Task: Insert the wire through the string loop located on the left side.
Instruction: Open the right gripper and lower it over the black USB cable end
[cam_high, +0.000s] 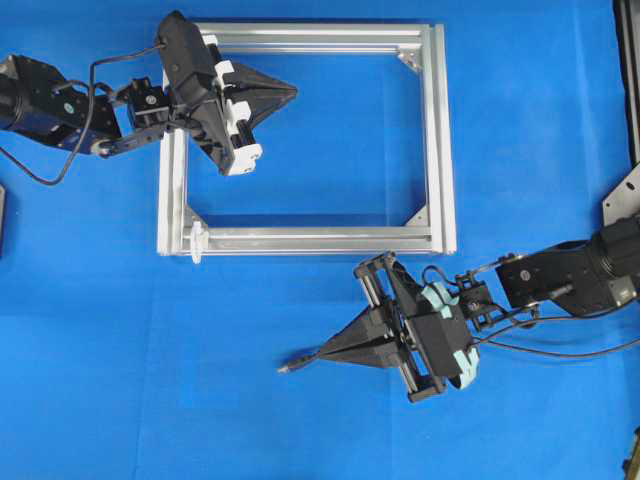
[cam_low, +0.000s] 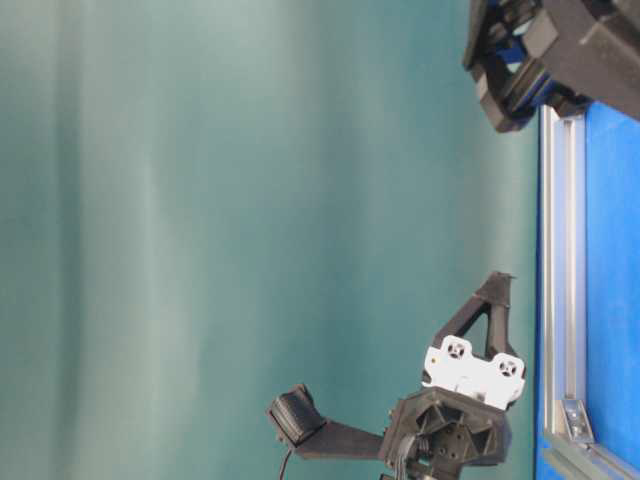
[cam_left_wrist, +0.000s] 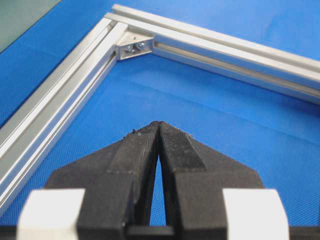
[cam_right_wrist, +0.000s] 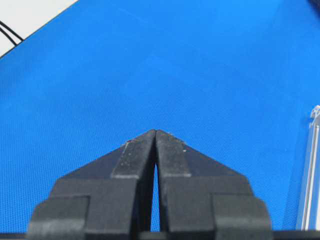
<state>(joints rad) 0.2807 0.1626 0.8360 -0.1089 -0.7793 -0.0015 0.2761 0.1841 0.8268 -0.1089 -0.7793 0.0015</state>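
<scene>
The string loop (cam_high: 197, 240) is a small whitish loop standing at the near left corner of the silver frame (cam_high: 438, 140). A short length of the wire with its plug (cam_high: 287, 366) lies on the blue mat, poking out from under my right gripper's tip. The rest of the wire is hidden below that gripper. My right gripper (cam_high: 322, 352) (cam_right_wrist: 156, 131) points left, jaws shut, with nothing between them in its wrist view. My left gripper (cam_high: 292, 92) (cam_left_wrist: 158, 124) hovers inside the frame near its far left corner, shut and empty, well away from the loop.
The aluminium frame (cam_left_wrist: 200, 40) (cam_low: 560, 250) lies flat on the blue mat (cam_high: 120, 350), with corner brackets (cam_left_wrist: 135, 47) inside. Black arm cables (cam_high: 560, 350) trail by the right arm. A pale translucent strip (cam_right_wrist: 311, 170) stands at the right wrist view's right edge.
</scene>
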